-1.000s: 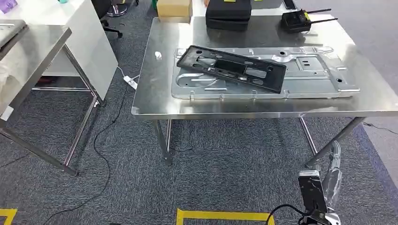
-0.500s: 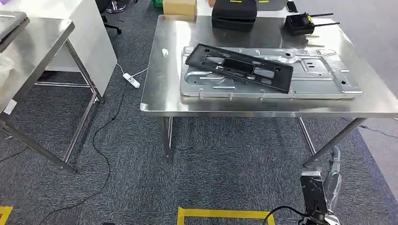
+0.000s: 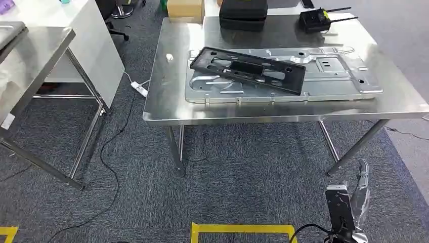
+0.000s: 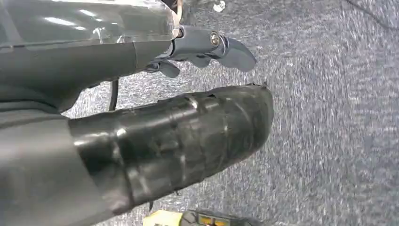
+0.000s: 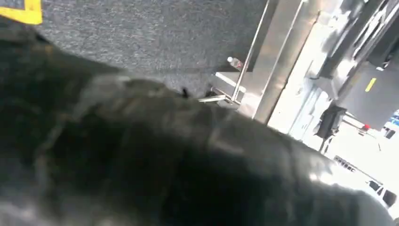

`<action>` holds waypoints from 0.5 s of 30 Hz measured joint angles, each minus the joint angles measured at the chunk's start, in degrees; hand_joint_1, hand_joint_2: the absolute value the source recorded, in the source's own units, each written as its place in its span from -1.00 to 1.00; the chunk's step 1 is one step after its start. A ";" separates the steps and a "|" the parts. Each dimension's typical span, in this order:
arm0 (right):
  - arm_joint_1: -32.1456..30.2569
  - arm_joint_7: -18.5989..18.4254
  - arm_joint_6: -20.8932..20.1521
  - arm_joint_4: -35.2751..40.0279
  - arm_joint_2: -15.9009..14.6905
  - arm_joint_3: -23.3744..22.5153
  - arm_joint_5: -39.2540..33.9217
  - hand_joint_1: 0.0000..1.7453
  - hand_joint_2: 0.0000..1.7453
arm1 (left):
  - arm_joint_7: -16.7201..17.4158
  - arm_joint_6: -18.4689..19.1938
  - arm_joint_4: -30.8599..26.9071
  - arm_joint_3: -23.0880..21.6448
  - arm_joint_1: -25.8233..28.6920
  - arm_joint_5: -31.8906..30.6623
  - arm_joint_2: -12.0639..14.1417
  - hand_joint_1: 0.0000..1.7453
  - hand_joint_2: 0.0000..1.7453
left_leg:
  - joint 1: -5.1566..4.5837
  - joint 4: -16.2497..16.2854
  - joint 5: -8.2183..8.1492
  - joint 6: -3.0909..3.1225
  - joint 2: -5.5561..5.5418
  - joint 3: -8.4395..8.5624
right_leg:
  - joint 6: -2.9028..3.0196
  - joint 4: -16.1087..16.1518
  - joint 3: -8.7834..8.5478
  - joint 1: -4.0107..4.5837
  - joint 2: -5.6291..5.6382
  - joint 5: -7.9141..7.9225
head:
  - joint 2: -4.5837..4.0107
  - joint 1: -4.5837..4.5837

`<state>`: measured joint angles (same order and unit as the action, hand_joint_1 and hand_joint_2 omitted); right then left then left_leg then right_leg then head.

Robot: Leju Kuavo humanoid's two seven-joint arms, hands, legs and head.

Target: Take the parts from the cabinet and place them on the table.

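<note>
Hanging empty with fingers apart, the right hand (image 3: 360,195) risked clipping the desk (image 3: 167,91) leg if raised carelessly.

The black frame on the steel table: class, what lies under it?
Under the black frame lies a large silver metal plate, flat on the table. The frame rests slanted across its left half. The strip of plate directly beneath the frame is covered and cannot be seen.
</note>
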<state>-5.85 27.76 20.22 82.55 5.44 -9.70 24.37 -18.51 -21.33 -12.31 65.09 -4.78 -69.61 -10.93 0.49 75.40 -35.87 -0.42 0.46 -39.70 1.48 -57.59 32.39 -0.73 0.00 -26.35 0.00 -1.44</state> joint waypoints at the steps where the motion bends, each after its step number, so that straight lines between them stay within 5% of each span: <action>1: -0.03 0.00 -0.04 -0.17 0.02 0.00 -0.02 -1.00 -1.00 | 0.00 0.00 0.00 0.00 0.05 -0.02 0.02 -1.00 -1.00 | 0.10 0.48 0.59 -0.15 0.00 -0.10 | -0.01 -0.13 0.05 0.00 0.17 0.01 | 0.00 0.00; 4: -0.02 0.24 -0.74 -0.50 0.09 -0.26 -0.04 -1.00 -1.00 | 0.09 0.00 0.00 0.04 0.06 -0.02 0.13 -1.00 -1.00 | 0.41 -12.20 7.64 -0.16 -0.19 6.61 | -0.43 -1.00 0.12 -0.20 0.99 -0.28 | 0.00 0.02; 5: 0.00 0.31 -0.87 -0.52 0.20 -0.41 -0.04 -1.00 -1.00 | 0.09 0.00 0.00 0.07 0.04 0.00 0.13 -1.00 -1.00 | 0.54 -16.27 7.80 -0.02 -1.01 8.39 | -0.79 -1.45 0.35 -0.22 1.09 -0.51 | 0.00 0.00; 10: 0.01 0.42 -0.96 -0.83 0.22 -1.03 -0.04 -1.00 -1.00 | 0.20 0.00 0.00 0.11 -0.07 -0.07 0.13 -1.00 -1.00 | 0.25 -17.21 8.27 1.87 -0.64 8.52 | -2.44 -1.63 1.00 -0.08 1.72 -0.26 | 0.00 -0.02; 12: 0.14 0.46 -0.96 -0.92 0.24 -1.20 -0.04 -1.00 -1.00 | 0.24 0.00 0.00 0.13 -0.12 -0.07 0.15 -1.00 -1.00 | 0.34 -17.54 8.61 2.69 -0.22 8.45 | -2.87 -5.01 2.35 -0.19 0.58 -2.99 | 0.00 -0.15; 15: 0.16 0.48 -1.01 -1.25 0.26 -1.51 0.00 -1.00 -1.00 | 0.26 0.00 0.00 0.15 0.04 -0.09 0.15 -1.00 -1.00 | 0.14 -17.45 8.62 2.83 0.41 8.17 | -3.39 -17.92 8.30 -0.20 0.52 -8.80 | 0.00 -0.15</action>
<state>-5.69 28.24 19.21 81.31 5.70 -11.21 24.37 -18.25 -21.33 -12.31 65.24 -4.74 -69.70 -10.78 0.62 57.95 -27.25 2.40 0.87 -31.54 -1.91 -75.51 40.69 -0.93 0.53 -35.15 0.00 -1.60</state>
